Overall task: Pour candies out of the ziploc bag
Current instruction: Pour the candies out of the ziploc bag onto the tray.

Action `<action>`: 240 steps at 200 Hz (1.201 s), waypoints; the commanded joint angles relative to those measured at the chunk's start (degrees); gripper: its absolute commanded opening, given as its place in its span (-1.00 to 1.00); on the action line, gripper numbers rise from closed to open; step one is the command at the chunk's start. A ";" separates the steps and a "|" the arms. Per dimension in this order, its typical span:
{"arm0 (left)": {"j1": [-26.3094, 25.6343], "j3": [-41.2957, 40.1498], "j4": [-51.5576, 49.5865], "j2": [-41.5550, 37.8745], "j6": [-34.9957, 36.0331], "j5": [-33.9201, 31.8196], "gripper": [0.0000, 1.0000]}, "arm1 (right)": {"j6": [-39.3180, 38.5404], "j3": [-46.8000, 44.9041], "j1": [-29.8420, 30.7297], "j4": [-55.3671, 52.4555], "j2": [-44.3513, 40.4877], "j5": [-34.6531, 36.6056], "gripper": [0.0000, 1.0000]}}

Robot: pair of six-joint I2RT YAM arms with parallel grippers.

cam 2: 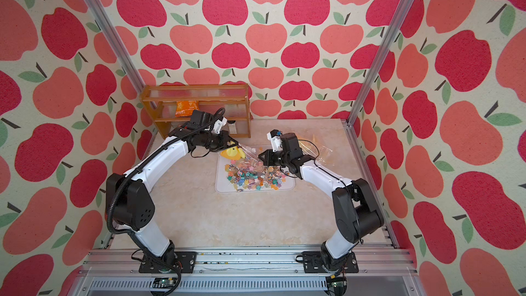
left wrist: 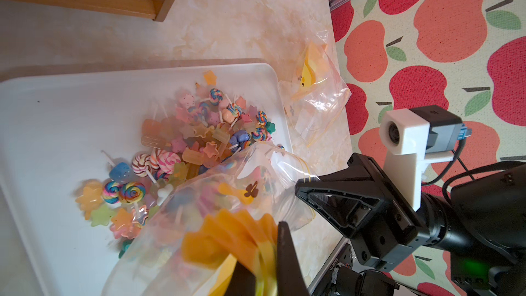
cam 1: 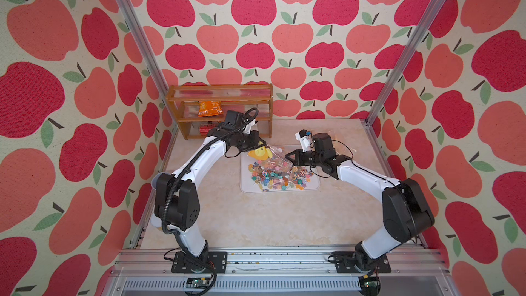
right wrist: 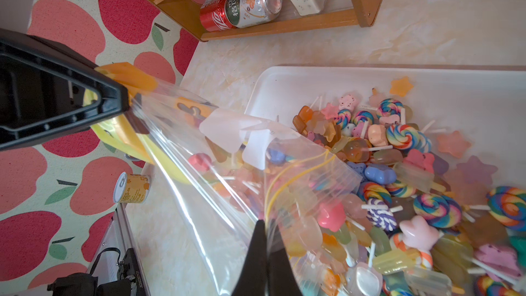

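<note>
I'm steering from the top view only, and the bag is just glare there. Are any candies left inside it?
Observer: Yes. The right wrist view shows several candies inside the ziploc bag, back from its mouth.
Operator: Where is the right gripper pinching?
Observer: The right gripper is shut on the clear plastic right beside the zip strip.
Operator: And the left?
Observer: The left gripper is shut on the bag's orange-and-yellow end.

One white tray, one wooden shelf, one orange snack packet

Two ziploc bags: bag over the tray, bag on the surface right of it

Three cans: red can and green can on the shelf, yellow can at the left edge

Candies: dozens, too many to count
</note>
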 commanded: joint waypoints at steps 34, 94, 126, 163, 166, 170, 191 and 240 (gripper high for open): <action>5.20 1.87 6.15 -4.45 0.79 -3.72 -1.00 | 0.25 0.09 0.54 -10.22 2.96 3.34 -1.00; 5.97 2.59 5.86 -4.79 1.08 -3.42 -1.00 | 0.25 1.94 1.60 -10.68 4.65 3.58 -1.00; 6.55 2.94 5.51 -4.58 1.32 -3.27 -1.00 | 0.34 2.15 1.74 -10.42 5.45 3.30 -1.00; 7.08 3.37 5.34 -4.39 1.37 -3.18 -1.00 | 0.43 2.50 1.99 -10.24 5.79 3.20 -1.00; 7.04 3.46 5.34 -4.45 1.41 -3.12 -1.00 | 0.42 2.50 2.07 -10.24 5.76 3.18 -1.00; 7.07 3.54 5.33 -4.50 1.41 -3.18 -1.00 | 0.42 2.48 2.02 -10.23 5.87 3.22 -1.00; 7.07 4.08 5.01 -4.58 1.52 -3.16 -1.00 | 0.59 2.16 2.25 -9.90 6.21 3.20 -1.00; 7.38 4.78 4.24 -4.41 2.03 -3.36 -1.00 | 1.17 1.88 2.37 -8.76 7.26 2.68 -1.00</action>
